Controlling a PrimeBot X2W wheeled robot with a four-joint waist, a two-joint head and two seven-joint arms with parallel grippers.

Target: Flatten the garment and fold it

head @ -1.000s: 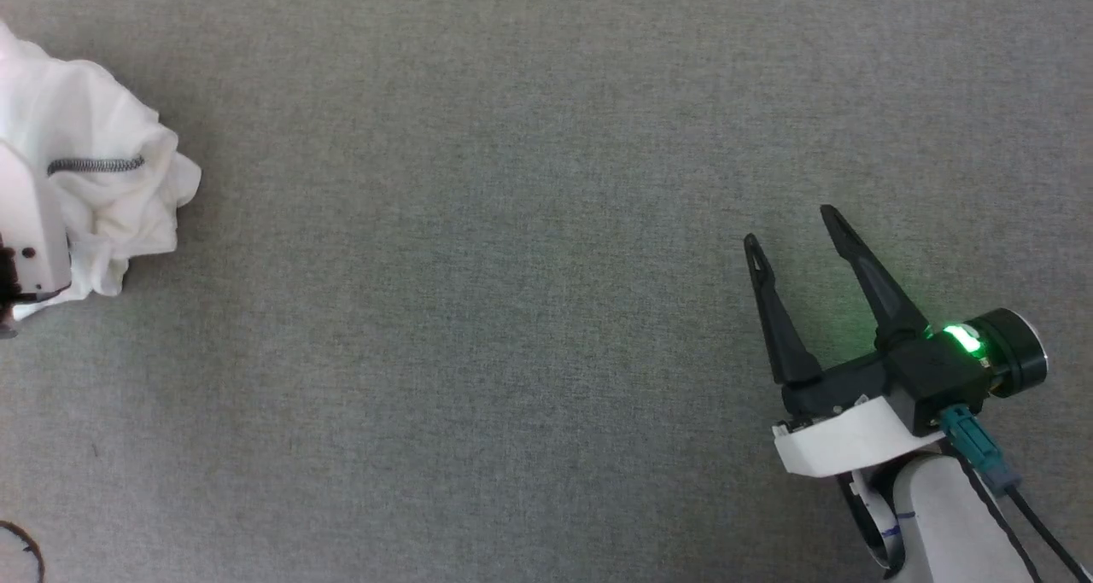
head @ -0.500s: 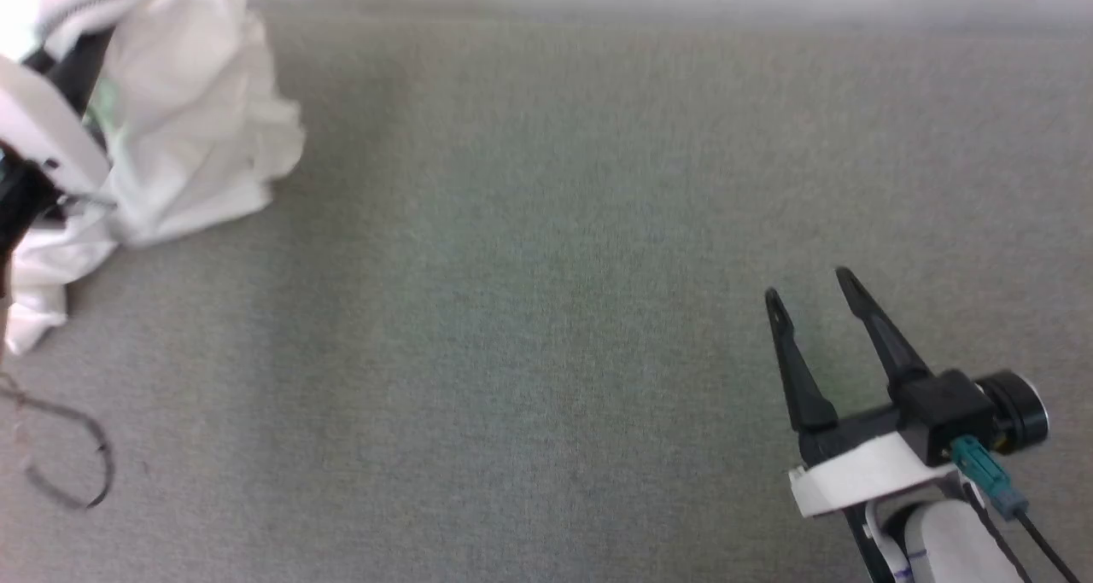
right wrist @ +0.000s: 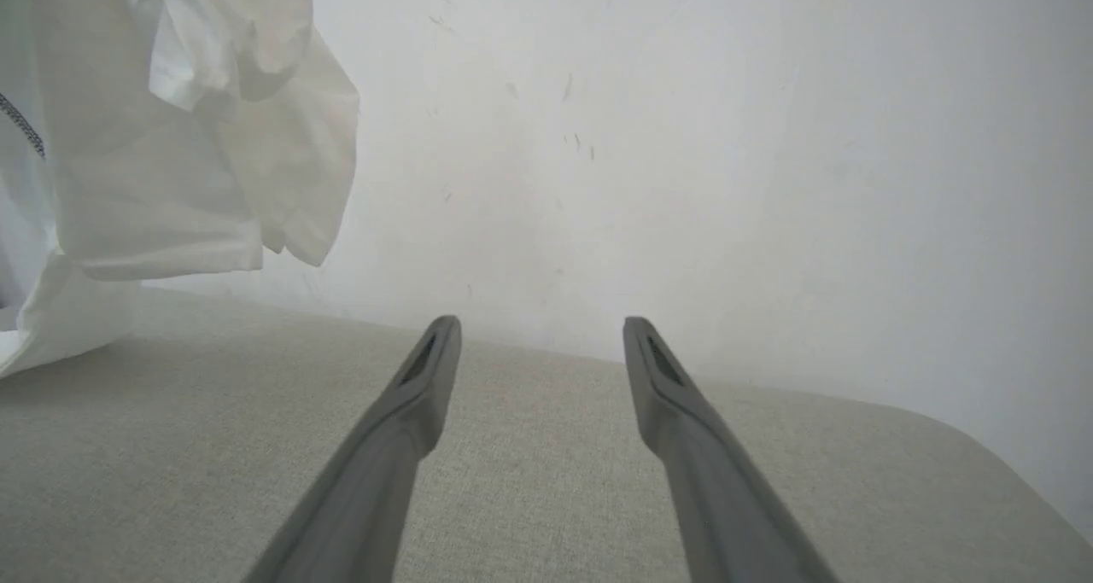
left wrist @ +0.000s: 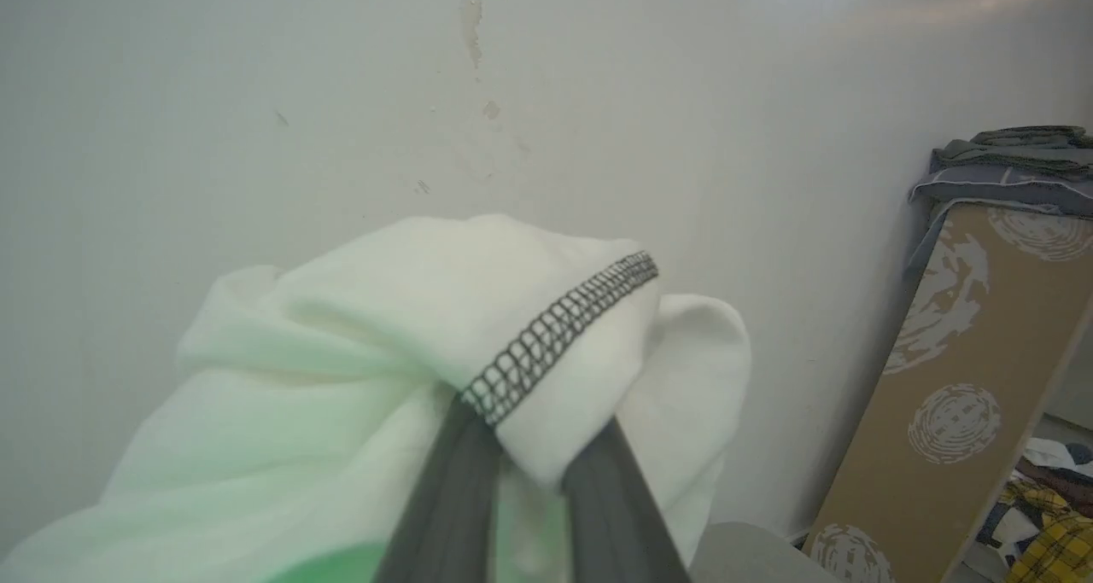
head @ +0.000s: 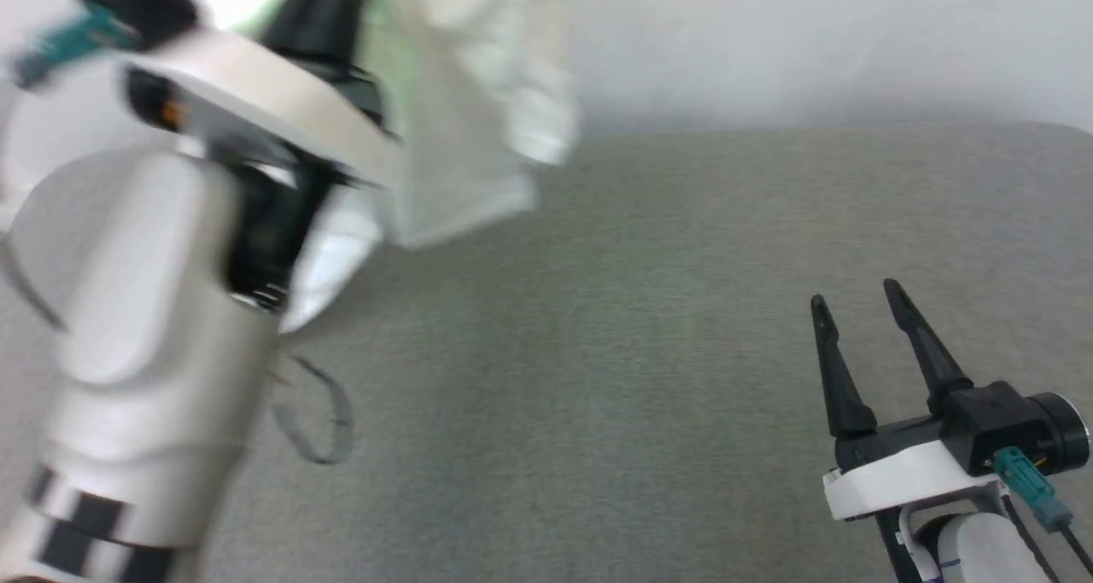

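Note:
The garment (head: 461, 122) is a crumpled white bundle hanging in the air at the upper left of the head view, blurred by motion. My left gripper (head: 341, 2) is raised high with it. In the left wrist view the left gripper (left wrist: 534, 429) is shut on a fold of the garment (left wrist: 384, 310), beside a line of dark grey stitching (left wrist: 555, 331). My right gripper (head: 856, 294) is in the air at the lower right, open, with nothing between its fingers. In the right wrist view the right gripper (right wrist: 540, 327) points at the wall, and the garment (right wrist: 171, 139) hangs at the upper left.
A grey fabric-covered table (head: 640, 310) spreads out in front, ending at a white wall (head: 811, 45). A thin dark loop (head: 320, 421) of cable hangs near my left arm. A cardboard panel (left wrist: 965, 352) topped with folded grey cloth stands to the right in the left wrist view.
My left gripper has closed on the garment and lifted it up off the table. The head camera has tilted upward, bringing the wall into view. The right gripper stays open.

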